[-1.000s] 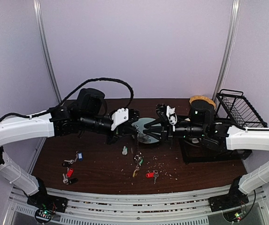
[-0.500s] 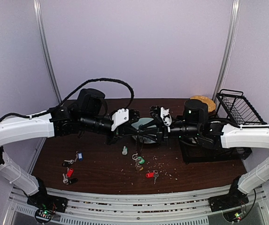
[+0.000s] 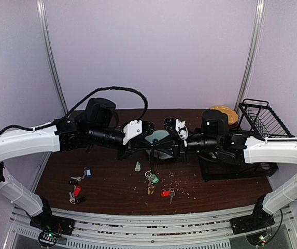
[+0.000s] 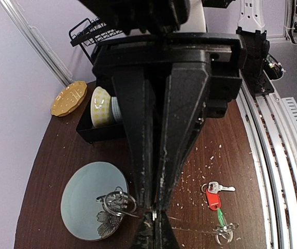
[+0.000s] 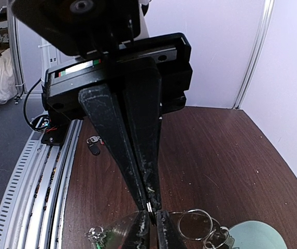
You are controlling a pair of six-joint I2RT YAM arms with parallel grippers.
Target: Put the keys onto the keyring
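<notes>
The left gripper point(image 4: 154, 213) has its fingers pressed flat together, with a glint of metal caught at the very tips; the right gripper point(image 5: 149, 207) meets it tip to tip above the middle of the table, its fingers drawn in to a hairline with the same glint between them, so both look to be pinching the keyring point(image 3: 154, 162). That wire is so thin that I can't trace the whole loop from above; I see only a dark strand dropping from the tips to a bunch of keys point(image 3: 152, 179) with green and yellow tags, on the near side of the plate point(image 4: 81, 199). Whether the bunch hangs free or rests on the wood I can't tell.

The left wrist view picks out a fine wire running right from the tips, and a red-tagged key point(image 4: 213, 193) lying apart on the table. The right wrist view misses those but shows small rings point(image 5: 195, 224) just right of the tips. From above, a blue-tagged key point(image 3: 87, 172) lies well off to the near left.
</notes>
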